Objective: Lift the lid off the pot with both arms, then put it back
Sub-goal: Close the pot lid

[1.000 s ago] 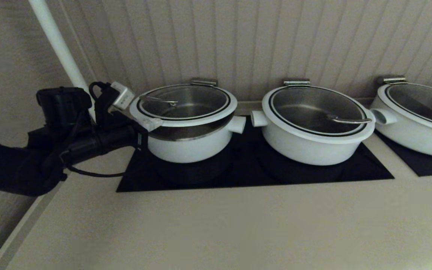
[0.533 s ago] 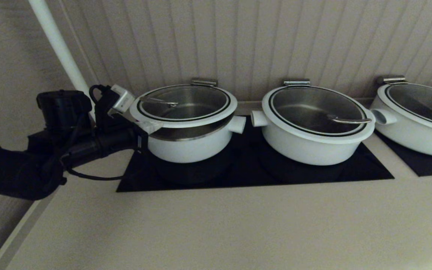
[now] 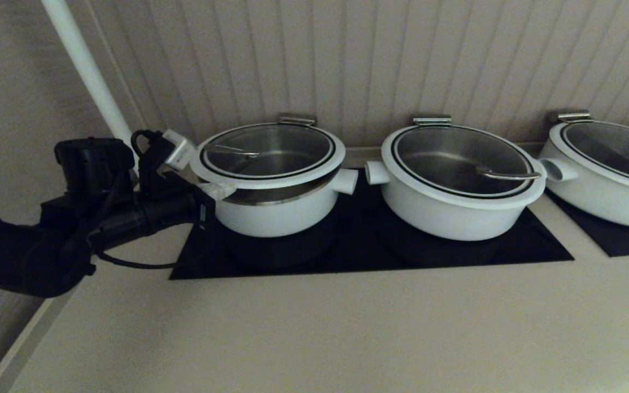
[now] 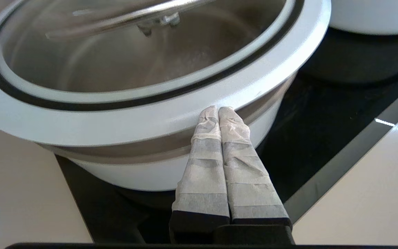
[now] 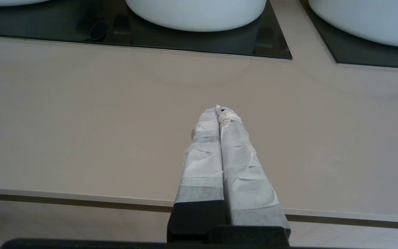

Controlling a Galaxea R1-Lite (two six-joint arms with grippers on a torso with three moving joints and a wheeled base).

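The pot (image 3: 276,215) stands at the left of the black cooktop (image 3: 358,256). Its lid (image 3: 268,150) rides a little above the pot, and a steel band shows beneath its white rim. My left gripper (image 3: 221,190) is at the pot's left side, shut and empty, with its taped fingertips against the underside of the lid's rim. The left wrist view shows the gripper (image 4: 218,110), the lid (image 4: 116,69) and the pot (image 4: 133,173). My right gripper (image 5: 218,110) is shut and empty over the bare counter. It is out of the head view.
A wider white pot (image 3: 456,207) stands just right of the pot, their stub handles almost touching. Another wide pot (image 3: 604,185) is at the far right. A white pole (image 3: 85,71) and a ribbed wall stand behind. Beige counter (image 3: 320,327) lies in front.
The lid has come down slightly on its left side, and the steel gap under it is narrower. My left gripper has dropped a little with it.
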